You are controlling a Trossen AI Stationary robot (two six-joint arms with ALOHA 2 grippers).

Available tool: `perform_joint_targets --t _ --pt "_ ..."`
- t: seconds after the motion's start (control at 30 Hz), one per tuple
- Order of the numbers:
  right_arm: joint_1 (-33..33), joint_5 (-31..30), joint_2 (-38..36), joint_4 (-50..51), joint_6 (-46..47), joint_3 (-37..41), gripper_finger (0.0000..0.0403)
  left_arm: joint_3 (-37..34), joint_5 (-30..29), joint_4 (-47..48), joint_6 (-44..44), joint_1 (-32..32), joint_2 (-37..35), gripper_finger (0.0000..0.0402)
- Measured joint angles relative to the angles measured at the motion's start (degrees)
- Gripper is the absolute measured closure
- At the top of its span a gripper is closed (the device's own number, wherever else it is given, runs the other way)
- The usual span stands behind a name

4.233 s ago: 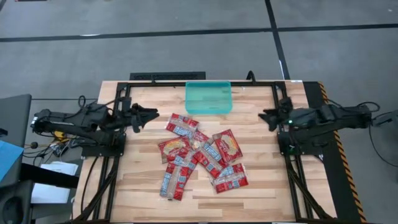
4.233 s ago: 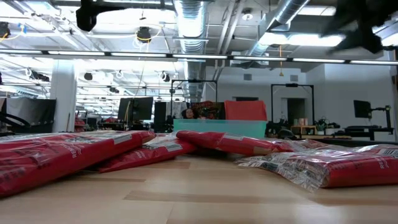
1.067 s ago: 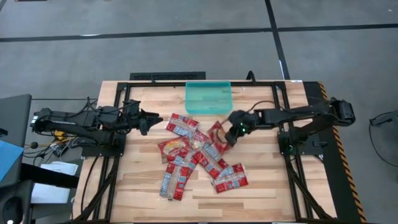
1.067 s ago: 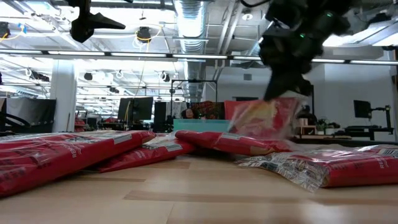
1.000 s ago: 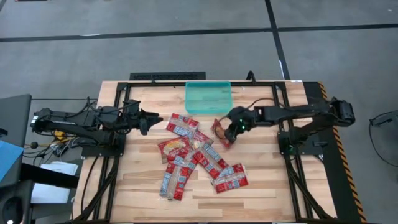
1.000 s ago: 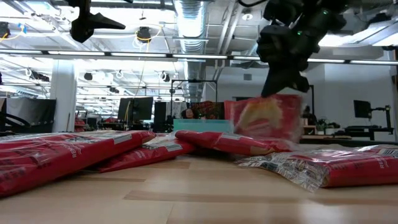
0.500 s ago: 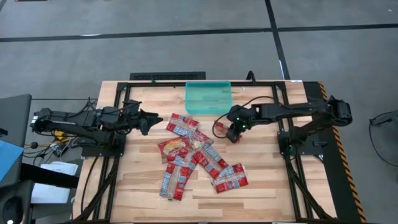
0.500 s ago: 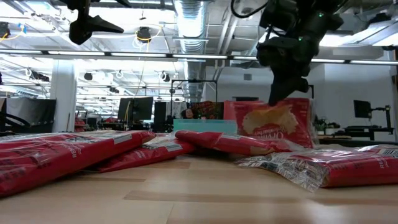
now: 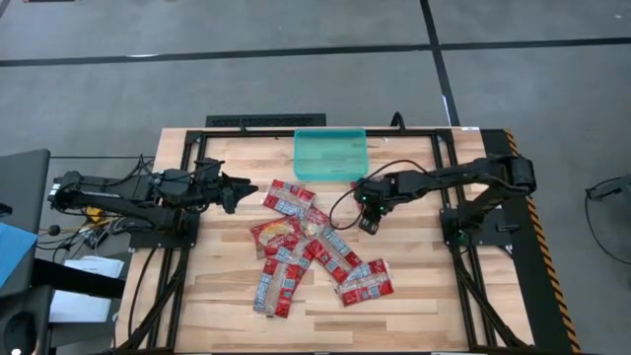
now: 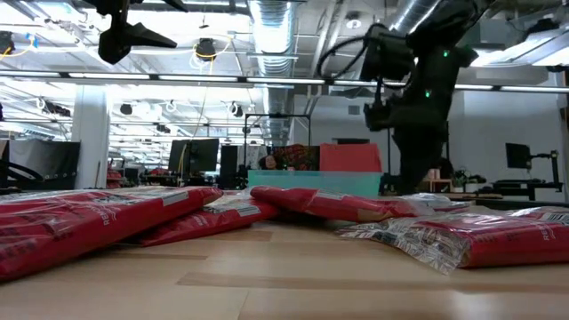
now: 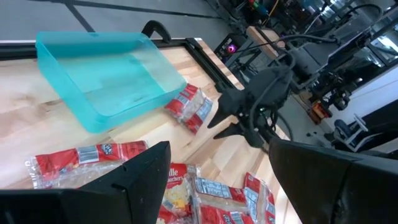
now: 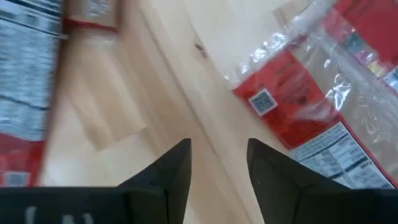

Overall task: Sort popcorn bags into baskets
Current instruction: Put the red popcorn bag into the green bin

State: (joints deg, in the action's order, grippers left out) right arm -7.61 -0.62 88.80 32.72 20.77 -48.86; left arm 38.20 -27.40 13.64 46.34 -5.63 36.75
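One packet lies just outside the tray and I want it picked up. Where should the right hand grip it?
Take the packet by its end farthest from the tray, coming down from above on the open-table side. It seems to lie flat on the wood with its other end close by the tray's corner, so that side is probably blocked.

Your light wooden slatted table (image 9: 207,286), translucent teal-green plastic tray (image 9: 330,155) on its far edge, one red foil popcorn packet (image 11: 189,107) just beside the tray, overlapping red packet pile (image 9: 311,247) mid-table
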Motion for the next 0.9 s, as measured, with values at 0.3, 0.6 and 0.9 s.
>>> perform_joint_targets --t 0.3,0.6,0.9 --pt "-1.6 -3.7 -10.2 13.5 0.6 0.1 0.0232 0.0 0.0 1.3 1.0 0.0 0.0 0.0142" --pt "-5.5 -5.8 -19.3 16.4 -26.2 3.1 0.0141 0.0 0.0 2.1 0.9 0.0 0.0 0.0142" --pt "-12.2 -7.0 -12.3 5.6 -41.7 5.1 0.0094 0.0 -0.2 2.7 1.4 0.0 0.0 0.0142"
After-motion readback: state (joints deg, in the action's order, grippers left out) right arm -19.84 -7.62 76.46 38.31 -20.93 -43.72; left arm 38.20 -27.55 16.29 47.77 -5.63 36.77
